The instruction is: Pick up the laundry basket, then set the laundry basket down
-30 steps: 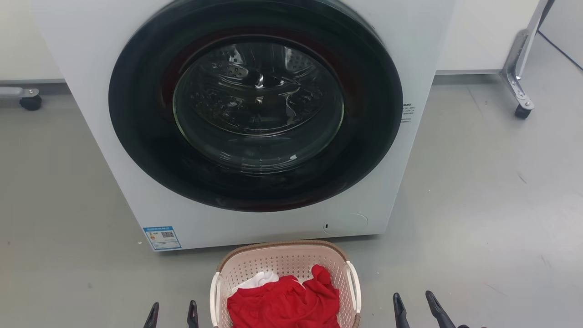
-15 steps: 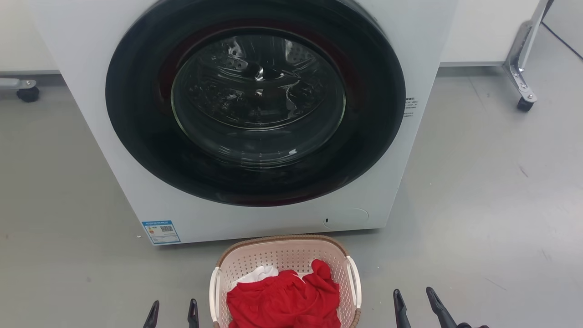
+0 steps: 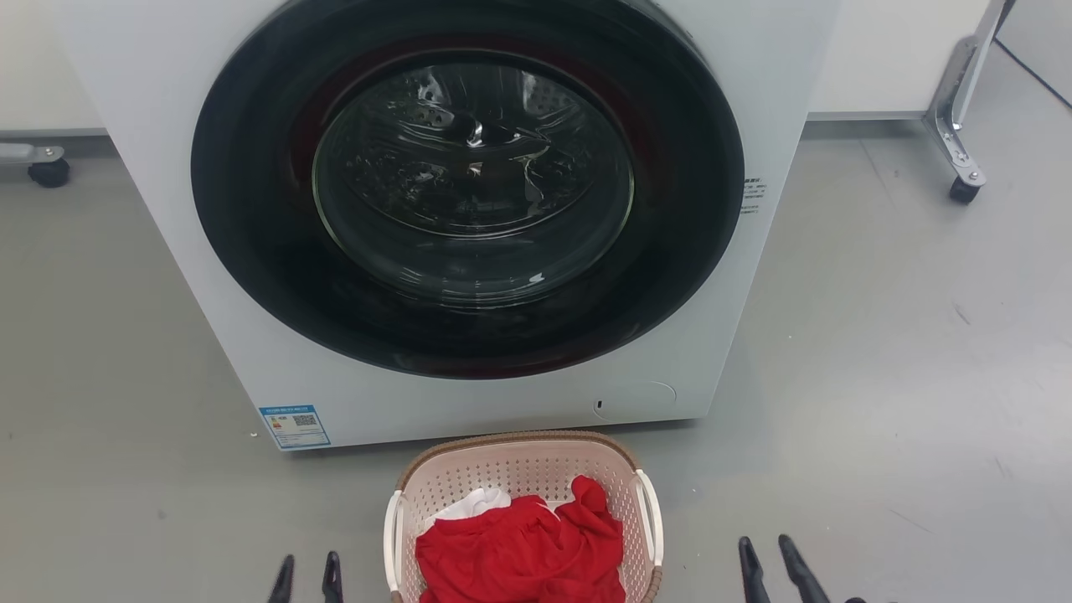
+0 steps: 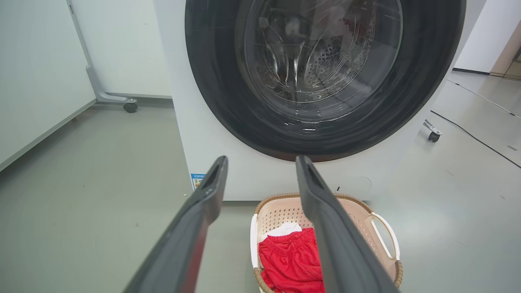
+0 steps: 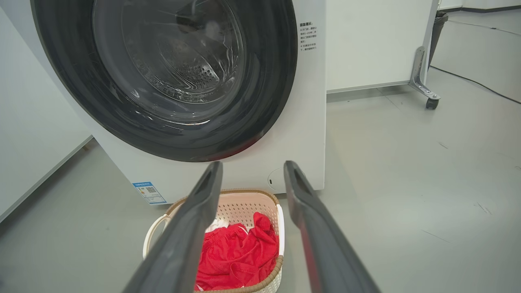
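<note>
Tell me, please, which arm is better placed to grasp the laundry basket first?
Left, probably: the left gripper stands open and nearer its white handle of the laundry basket than the right gripper, also open, is to its own.

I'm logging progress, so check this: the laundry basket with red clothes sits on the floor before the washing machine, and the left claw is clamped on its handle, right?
Not quite. In the head view the left claw is open and apart from the handle, holding nothing. The laundry basket with red clothes does sit on the floor before the washing machine.
</note>
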Controlling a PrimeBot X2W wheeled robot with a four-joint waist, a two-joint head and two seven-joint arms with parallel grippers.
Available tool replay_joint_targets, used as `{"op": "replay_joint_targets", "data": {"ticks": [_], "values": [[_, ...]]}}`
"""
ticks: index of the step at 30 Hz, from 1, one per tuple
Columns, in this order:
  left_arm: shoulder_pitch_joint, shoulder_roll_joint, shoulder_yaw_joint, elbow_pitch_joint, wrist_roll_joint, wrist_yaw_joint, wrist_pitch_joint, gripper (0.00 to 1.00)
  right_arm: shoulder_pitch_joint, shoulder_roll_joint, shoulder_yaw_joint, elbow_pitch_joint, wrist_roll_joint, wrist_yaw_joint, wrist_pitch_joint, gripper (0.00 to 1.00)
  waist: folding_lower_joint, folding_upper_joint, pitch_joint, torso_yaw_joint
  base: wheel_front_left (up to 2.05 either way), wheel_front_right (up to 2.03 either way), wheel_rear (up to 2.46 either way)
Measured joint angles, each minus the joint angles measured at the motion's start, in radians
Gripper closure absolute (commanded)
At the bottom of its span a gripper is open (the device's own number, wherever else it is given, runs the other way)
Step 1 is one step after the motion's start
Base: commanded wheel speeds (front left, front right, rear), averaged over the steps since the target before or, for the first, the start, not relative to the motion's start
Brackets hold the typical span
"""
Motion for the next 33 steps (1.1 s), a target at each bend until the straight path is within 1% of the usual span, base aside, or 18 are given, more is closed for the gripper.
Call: {"op": "replay_joint_targets", "data": {"ticks": [5,7,11,15,17,18,33], "values": [[0.021,-0.004,-0.002,0.04,-0.003,-0.001,0.002,1.0,0.024,0.001,0.0,0.041,0.006,0.002,0.001,1.0,0.0,0.0,0.0,0.0,0.0,0.0,0.0],[0.02,-0.004,0.002,0.04,-0.009,-0.009,0.008,1.0,0.023,0.001,-0.008,0.041,0.02,0.003,0.004,1.0,0.0,0.0,0.0,0.0,0.0,0.0,0.0],[0.018,-0.005,0.012,0.045,-0.058,-0.011,0.019,1.0,0.023,0.001,-0.028,0.041,0.056,0.012,0.017,1.0,-0.0001,0.0,-0.003,0.003,0.0,0.0,0.0],[0.015,-0.007,0.025,0.05,-0.118,-0.027,0.037,1.0,0.02,0.002,-0.047,0.043,0.115,0.021,0.032,1.0,0.0,0.0,-0.005,0.005,0.0,0.0,0.0],[0.011,-0.008,0.03,0.051,-0.15,-0.028,0.046,1.0,0.018,0.002,-0.056,0.043,0.153,0.029,0.041,1.0,0.0,0.0,-0.006,0.006,0.0,0.0,0.0],[0.011,-0.008,0.03,0.051,-0.15,-0.028,0.046,1.0,0.018,0.002,-0.056,0.043,0.153,0.029,0.041,1.0,0.0,0.0,-0.006,0.006,0.0,0.0,0.0],[-0.014,-0.012,0.072,0.063,-0.368,-0.068,0.106,1.0,-0.001,0.005,-0.133,0.053,0.358,0.064,0.106,1.0,0.0,0.0,-0.012,0.013,0.0,0.0,0.0]]}}
